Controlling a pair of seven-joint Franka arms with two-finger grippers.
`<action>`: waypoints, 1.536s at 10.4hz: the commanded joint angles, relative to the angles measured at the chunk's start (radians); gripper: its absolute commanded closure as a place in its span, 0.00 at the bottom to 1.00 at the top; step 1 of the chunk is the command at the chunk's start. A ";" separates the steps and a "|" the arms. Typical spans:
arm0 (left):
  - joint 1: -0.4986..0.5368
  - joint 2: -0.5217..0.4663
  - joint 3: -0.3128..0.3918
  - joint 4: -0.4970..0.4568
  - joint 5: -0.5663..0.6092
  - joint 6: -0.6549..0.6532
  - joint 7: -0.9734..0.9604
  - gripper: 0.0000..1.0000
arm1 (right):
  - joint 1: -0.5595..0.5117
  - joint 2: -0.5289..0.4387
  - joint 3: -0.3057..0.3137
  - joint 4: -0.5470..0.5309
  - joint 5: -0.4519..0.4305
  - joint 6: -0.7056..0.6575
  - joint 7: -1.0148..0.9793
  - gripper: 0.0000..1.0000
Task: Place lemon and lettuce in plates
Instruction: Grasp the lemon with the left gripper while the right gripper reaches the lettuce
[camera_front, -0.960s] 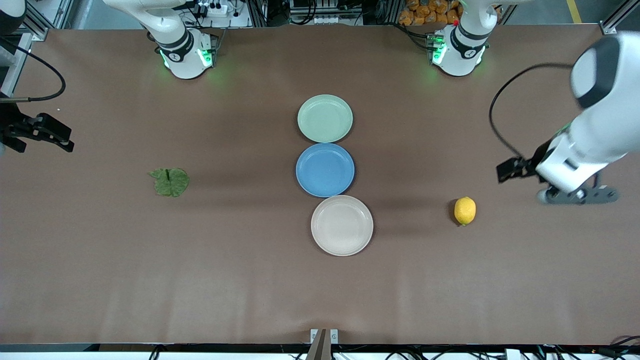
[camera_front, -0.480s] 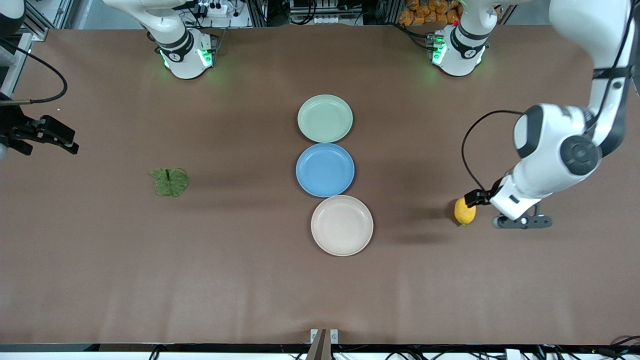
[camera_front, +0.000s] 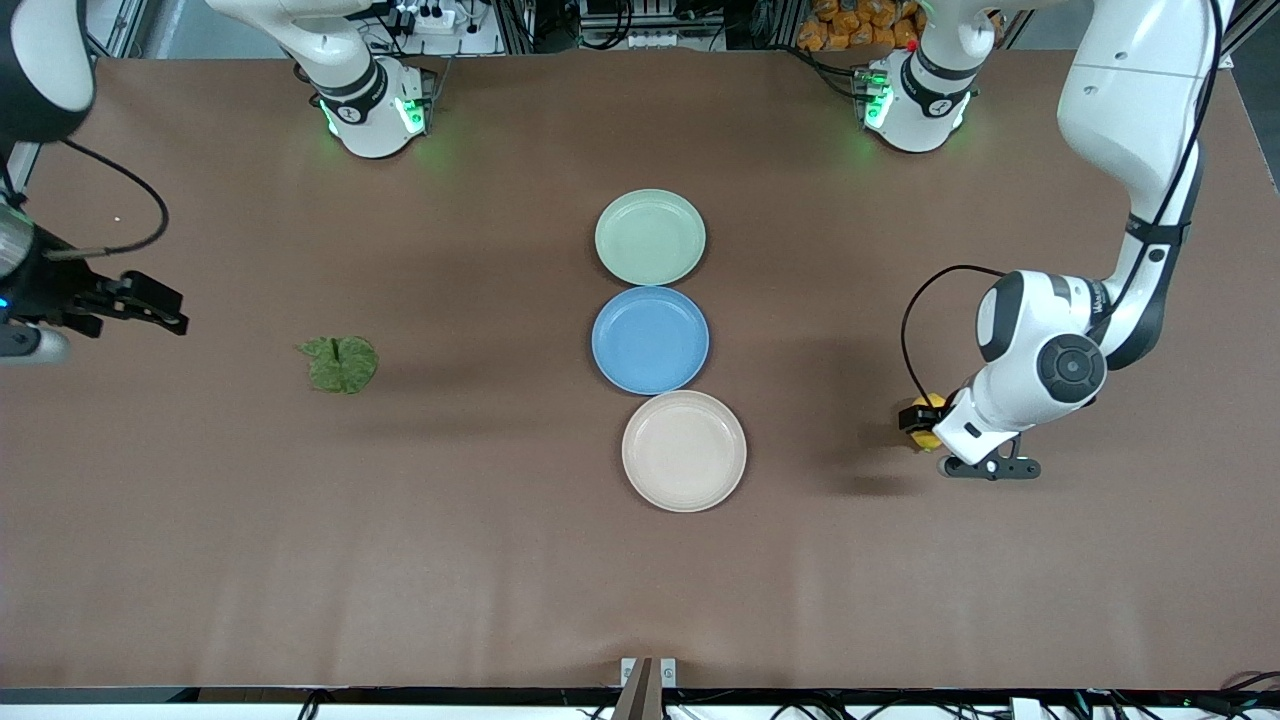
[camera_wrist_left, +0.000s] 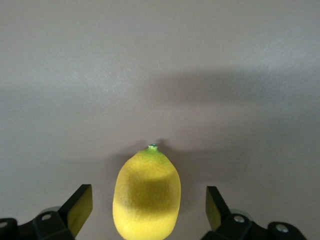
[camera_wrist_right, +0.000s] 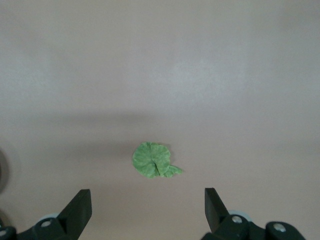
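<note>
The yellow lemon (camera_front: 927, 437) lies on the table toward the left arm's end and is mostly hidden under the left wrist. In the left wrist view the lemon (camera_wrist_left: 147, 197) shows between the fingers of my open left gripper (camera_wrist_left: 147, 210), which hangs low right over it (camera_front: 988, 466). The dark green lettuce (camera_front: 340, 363) lies toward the right arm's end. My right gripper (camera_front: 25, 343) is open and empty over the table edge, short of the lettuce (camera_wrist_right: 152, 160). The mint plate (camera_front: 650, 237) and the beige plate (camera_front: 684, 451) are both empty.
A blue plate (camera_front: 650, 339) sits between the mint and beige plates in a row at the table's middle. The brown table (camera_front: 500, 560) is bare around the lemon and the lettuce.
The left arm has swung in from its end of the table and come down over the lemon. The right gripper has moved a little toward the lettuce.
</note>
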 joint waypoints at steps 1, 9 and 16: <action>0.002 0.012 0.000 -0.017 0.023 0.003 -0.005 0.00 | -0.012 -0.004 0.001 -0.116 0.011 0.096 -0.018 0.00; 0.005 0.021 0.002 -0.036 0.026 0.011 -0.021 0.64 | -0.017 -0.048 0.004 -0.722 0.011 0.647 -0.015 0.00; -0.156 -0.108 -0.014 0.110 0.026 -0.147 -0.210 1.00 | -0.007 0.138 0.004 -0.825 0.014 0.951 0.000 0.00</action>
